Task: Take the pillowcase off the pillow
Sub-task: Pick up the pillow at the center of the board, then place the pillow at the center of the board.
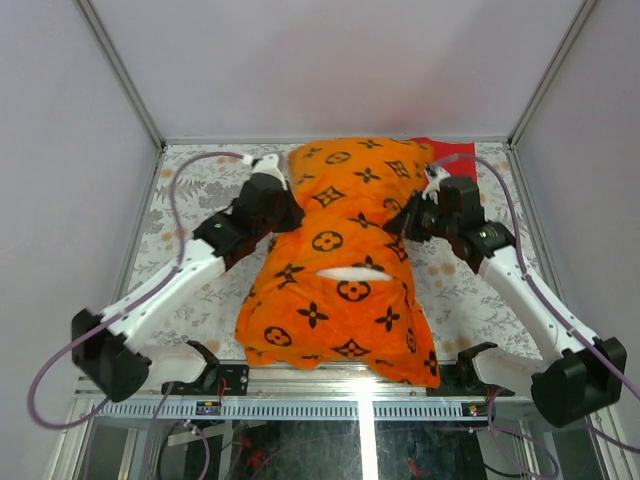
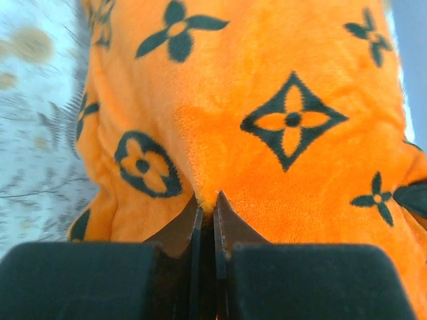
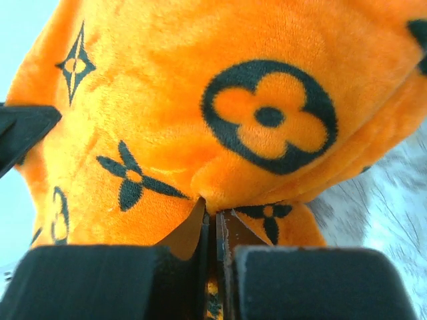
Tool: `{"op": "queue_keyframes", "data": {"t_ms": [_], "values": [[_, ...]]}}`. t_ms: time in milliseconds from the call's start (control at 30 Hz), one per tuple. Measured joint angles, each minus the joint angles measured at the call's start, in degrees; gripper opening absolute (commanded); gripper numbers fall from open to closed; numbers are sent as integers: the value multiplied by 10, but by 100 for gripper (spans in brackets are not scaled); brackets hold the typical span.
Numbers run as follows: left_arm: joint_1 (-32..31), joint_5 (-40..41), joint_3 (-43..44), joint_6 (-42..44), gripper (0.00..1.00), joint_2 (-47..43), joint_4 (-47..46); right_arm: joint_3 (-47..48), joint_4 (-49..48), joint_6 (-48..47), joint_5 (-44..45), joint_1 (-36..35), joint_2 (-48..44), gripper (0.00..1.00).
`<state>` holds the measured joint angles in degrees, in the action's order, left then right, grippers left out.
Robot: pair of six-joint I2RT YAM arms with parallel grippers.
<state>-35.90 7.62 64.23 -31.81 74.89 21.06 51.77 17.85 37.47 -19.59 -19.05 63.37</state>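
Orange pillowcase (image 1: 340, 260) on floral table covering (image 1: 450, 300); pale walls (image 1: 330, 60); left jaws, right jaws both pinched closed on its fabric.

Pillow (image 1: 345, 272) mostly hidden inside pillowcase (image 1: 340, 240); red cloth (image 1: 443, 152) partly covered.

We reach forward with both arms. Our left arm (image 1: 170, 285) rises from its elbow at the near left edge and angles inward, wrist turned toward the middle. Our right arm (image 1: 520, 280) mirrors it from the near right. Our left gripper (image 2: 208, 201) has its two fingers pressed together, a small fold of the pillowcase (image 2: 267, 80) pinched at the tips. Our right gripper (image 3: 211, 212) is closed the same way, nipping another fold. The grippers face each other, well apart.
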Motion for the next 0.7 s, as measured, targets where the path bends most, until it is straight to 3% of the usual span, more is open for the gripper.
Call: {"op": "queue_keyframes", "data": {"t_ms": [167, 300, 333, 367, 400, 433, 500, 567, 700], "values": [[3, 91, 90, 3, 0, -102, 94, 198, 26, -14, 5, -54, 111, 0], [3, 186, 92, -19, 0, -190, 121, 376, 29, -23, 4, -113, 240, 0], [3, 211, 83, -28, 12, -205, 130, 415, 31, -26, 0, -123, 272, 11], [3, 233, 73, -37, 40, -215, 138, 470, 45, -30, -7, -131, 316, 28], [3, 251, 62, -48, 61, -217, 148, 537, 66, -37, -13, -137, 372, 42], [5, 261, 53, -53, 96, -213, 154, 581, 83, -43, -13, -139, 410, 54], [7, 272, 30, -65, 100, -189, 166, 669, 124, -69, 1, -137, 492, 70], [7, 271, 14, -75, 100, -156, 171, 689, 153, -86, 24, -132, 520, 76], [7, 248, 0, -63, 100, -124, 172, 589, 162, -110, 87, -128, 462, 84]]}}
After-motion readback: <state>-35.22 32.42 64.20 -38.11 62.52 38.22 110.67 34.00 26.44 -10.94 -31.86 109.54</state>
